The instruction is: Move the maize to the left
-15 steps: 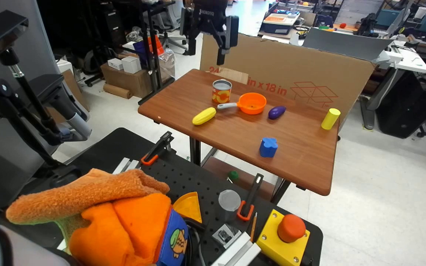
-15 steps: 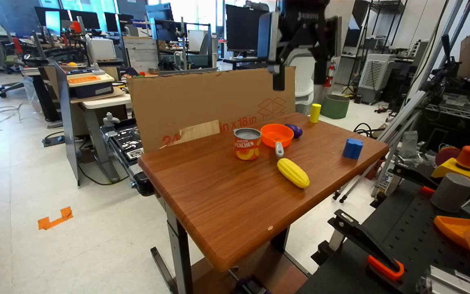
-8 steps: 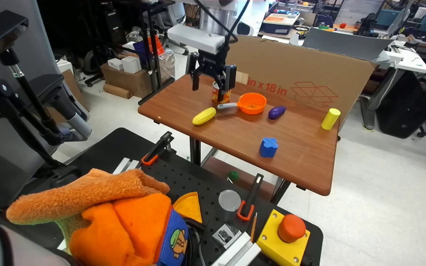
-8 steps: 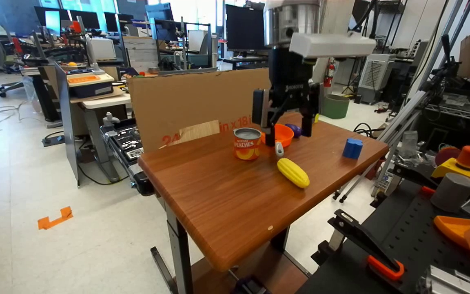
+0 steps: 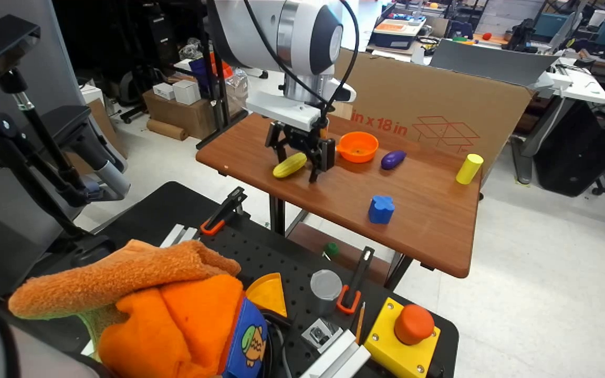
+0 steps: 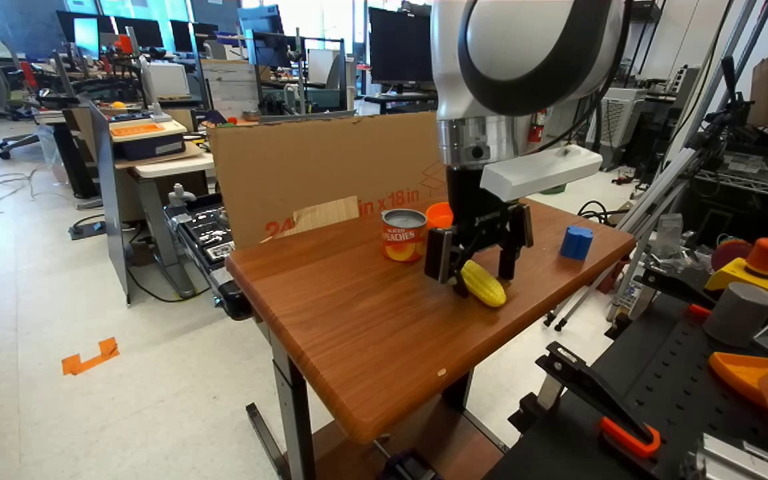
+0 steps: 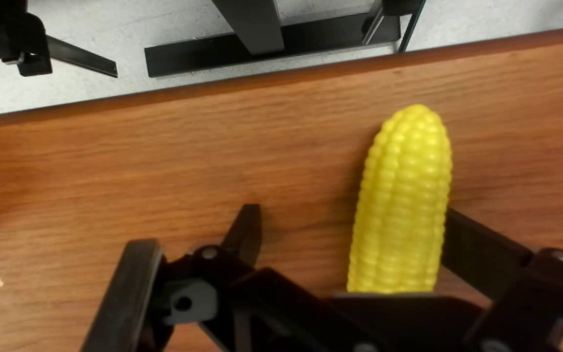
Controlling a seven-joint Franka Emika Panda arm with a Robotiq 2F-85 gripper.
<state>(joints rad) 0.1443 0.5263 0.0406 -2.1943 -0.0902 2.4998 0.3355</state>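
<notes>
The maize, a bright yellow toy corn cob point(image 5: 290, 165), lies on the brown wooden table point(image 5: 423, 231) near its edge. It also shows in an exterior view point(image 6: 484, 285) and in the wrist view point(image 7: 401, 205), where its lower end is hidden behind the gripper. My gripper point(image 7: 351, 212) points down with its fingers wide apart, one on each side of the maize. The maize lies close against the right finger in the wrist view; I cannot tell whether they touch. A gap separates it from the left finger. The open gripper also shows in both exterior views point(image 5: 298, 169) point(image 6: 484, 283).
A peaches can point(image 6: 403, 235) and an orange pan point(image 5: 358, 148) stand close behind the gripper. A purple eggplant point(image 5: 393, 159), a blue block point(image 5: 381, 210) and a yellow cylinder point(image 5: 469, 169) are farther along the table. A cardboard sheet point(image 5: 428, 100) stands along the far edge.
The gripper has come down from high above the table to around the maize, fingers staying open. The maize and the other objects have not moved.
</notes>
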